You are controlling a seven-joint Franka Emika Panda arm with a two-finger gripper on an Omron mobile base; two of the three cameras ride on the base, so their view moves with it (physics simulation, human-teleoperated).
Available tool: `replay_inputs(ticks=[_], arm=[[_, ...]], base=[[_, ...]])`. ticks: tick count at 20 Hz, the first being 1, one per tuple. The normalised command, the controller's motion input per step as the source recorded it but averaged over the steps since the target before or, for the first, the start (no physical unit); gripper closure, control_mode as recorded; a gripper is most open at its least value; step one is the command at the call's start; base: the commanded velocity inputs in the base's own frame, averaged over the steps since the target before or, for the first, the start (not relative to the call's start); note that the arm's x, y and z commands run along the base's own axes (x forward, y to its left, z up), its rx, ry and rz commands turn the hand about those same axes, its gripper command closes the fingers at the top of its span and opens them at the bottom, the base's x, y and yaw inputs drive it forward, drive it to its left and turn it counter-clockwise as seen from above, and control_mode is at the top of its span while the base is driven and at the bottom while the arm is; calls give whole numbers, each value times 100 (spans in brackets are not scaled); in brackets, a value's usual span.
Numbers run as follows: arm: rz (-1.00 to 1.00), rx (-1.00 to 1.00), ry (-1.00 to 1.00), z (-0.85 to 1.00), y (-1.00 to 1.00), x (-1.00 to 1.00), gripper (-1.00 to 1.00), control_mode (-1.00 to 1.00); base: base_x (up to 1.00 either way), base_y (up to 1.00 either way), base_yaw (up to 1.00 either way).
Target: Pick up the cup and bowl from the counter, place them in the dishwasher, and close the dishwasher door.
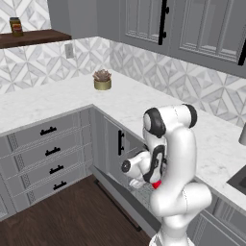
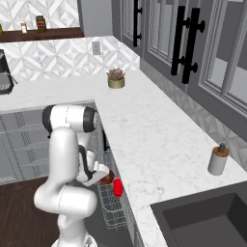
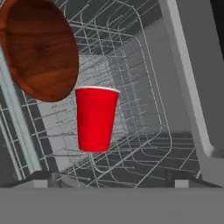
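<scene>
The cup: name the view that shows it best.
The hand view: the cup is large and whole, in the wire rack. The right base view shows it small; the left base view shows a red sliver beside the arm.

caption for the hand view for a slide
Red cup and brown bowl sitting in the dishwasher's wire rack.

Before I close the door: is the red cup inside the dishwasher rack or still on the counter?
In the rack. The cup sits among the grey rack wires beside the bowl, below the counter edge.
</scene>
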Motion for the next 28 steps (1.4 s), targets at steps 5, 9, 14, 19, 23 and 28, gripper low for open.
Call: replay_inputs(ticks=[5,9,14,19,23,28], arm=[[0,0,-12,100,66,0,-100,-100],[0,0,-8,100,87,0,-100,-100],[0,0,0,85,100,0,-100,-100],[0,-3,12,36,100,0,-100,-100],[0,-16,18,-20,100,-10,-100,-100],[-1,-30,5,-66,100,-16,-100,-100]], base=[[0,0,0],[0,0,0],[0,0,0],[0,0,0],[0,0,0],[0,0,0]])
